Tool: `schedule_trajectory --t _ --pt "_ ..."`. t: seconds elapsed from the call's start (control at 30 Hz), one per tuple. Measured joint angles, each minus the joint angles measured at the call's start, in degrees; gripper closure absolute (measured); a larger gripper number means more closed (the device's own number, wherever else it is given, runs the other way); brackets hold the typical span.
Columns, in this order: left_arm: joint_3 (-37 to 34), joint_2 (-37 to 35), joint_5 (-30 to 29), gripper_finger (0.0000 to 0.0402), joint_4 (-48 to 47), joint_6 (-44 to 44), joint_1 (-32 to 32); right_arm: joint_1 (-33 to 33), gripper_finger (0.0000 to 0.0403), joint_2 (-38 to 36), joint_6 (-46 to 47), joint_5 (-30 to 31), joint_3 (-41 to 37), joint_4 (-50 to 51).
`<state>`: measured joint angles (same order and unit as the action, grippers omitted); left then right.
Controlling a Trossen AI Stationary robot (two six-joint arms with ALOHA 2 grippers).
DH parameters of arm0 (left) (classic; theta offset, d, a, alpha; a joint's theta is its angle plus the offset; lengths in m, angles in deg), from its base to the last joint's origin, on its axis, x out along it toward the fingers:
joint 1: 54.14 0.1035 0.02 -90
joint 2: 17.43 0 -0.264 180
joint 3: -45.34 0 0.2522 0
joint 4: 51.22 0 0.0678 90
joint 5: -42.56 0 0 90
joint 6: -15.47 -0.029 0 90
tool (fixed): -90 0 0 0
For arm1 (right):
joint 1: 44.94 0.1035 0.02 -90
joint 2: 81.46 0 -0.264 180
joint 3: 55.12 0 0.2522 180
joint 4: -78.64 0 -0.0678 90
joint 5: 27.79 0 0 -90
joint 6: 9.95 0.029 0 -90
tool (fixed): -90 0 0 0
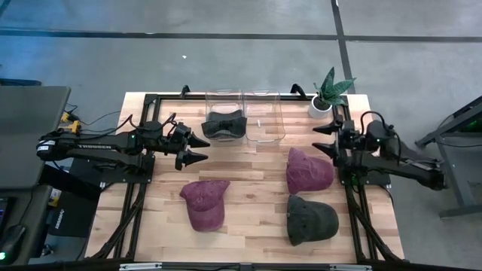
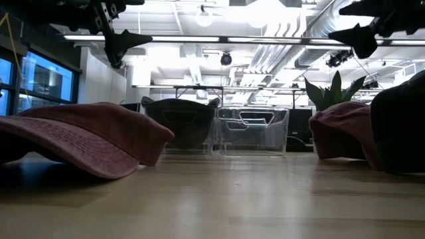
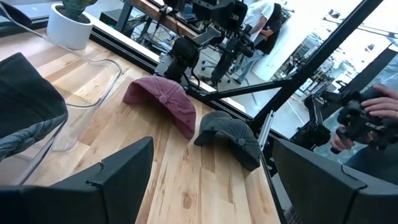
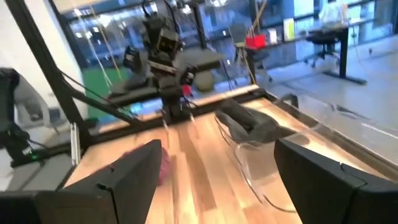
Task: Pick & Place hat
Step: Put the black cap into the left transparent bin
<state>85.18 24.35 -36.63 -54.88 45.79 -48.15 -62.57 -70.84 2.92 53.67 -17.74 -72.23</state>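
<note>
Both arms raised over the table (image 1: 248, 169), jaws spread, holding nothing.
Left gripper (image 1: 197, 149) hovers just beside the bin (image 1: 224, 114) holding a dark hat (image 1: 224, 124); right gripper (image 1: 325, 138) hovers well away from it; maroon hat (image 1: 205, 203), second maroon hat (image 1: 308, 171), dark green hat (image 1: 309, 219) lie in front of it.

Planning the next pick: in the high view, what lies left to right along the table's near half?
Maroon cap → second maroon cap and, just nearer, dark cap.
</note>
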Motion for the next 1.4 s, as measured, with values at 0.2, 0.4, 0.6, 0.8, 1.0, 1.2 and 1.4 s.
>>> schedule_trajectory --t 0.2,0.4,0.6,0.8,1.0,1.2,1.4 --pt "0.0 0.0 0.0 0.0079 0.0 0.0 0.0 0.0 0.0096 5.7 -0.5 -2.0 7.5 11.9" --pt "0.0 0.0 0.2 0.0079 0.0 0.0 0.0 0.0 0.0096 10.9 -2.0 -6.4 11.9 18.2" --pt "0.0 0.0 0.2 0.0079 0.0 0.0 0.0 0.1 0.0096 14.4 -3.9 -8.3 13.2 17.9" --pt "0.0 0.0 0.2 0.0079 0.0 0.0 0.0 3.7 0.0096 16.9 -5.4 -8.5 13.2 19.7" --pt "0.0 0.0 0.2 0.0079 0.0 0.0 0.0 12.9 0.0096 17.0 -3.1 -3.3 13.3 19.8" --pt "0.0 0.0 0.2 0.0079 0.0 0.0 0.0 24.2 0.0096 18.9 3.5 7.6 16.5 26.3" --pt "0.0 0.0 0.2 0.0079 0.0 0.0 0.0 32.0 0.0096 24.5 16.6 16.2 21.7 37.0"
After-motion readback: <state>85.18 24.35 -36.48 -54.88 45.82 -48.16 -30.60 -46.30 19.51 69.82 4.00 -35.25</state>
